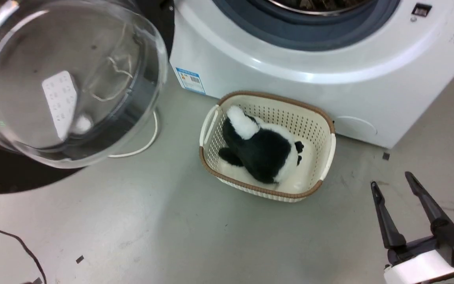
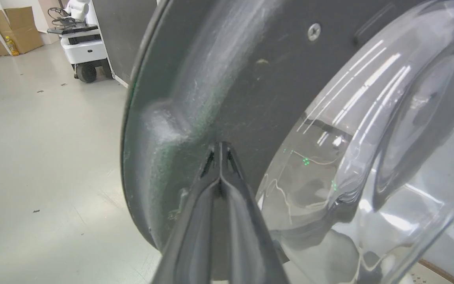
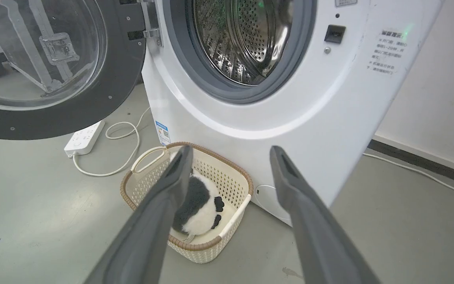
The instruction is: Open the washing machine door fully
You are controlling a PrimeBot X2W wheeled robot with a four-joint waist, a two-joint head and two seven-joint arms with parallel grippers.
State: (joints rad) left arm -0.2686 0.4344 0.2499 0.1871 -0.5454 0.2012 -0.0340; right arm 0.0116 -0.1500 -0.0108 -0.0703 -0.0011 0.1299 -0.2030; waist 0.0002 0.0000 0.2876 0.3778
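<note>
The washing machine door (image 3: 53, 118) stood swung well out to the left of the white machine (image 3: 250, 126), leaving the steel drum (image 3: 246, 39) uncovered. The left gripper (image 2: 220, 146), fingers pressed together, pointed its tips at the door's black inner rim, just beside the glass bowl. The right gripper (image 1: 391, 178) hung spread above the grey floor (image 1: 172, 221), near a cream basket (image 1: 290, 118) holding a black-and-white plush toy (image 1: 262, 152).
</note>
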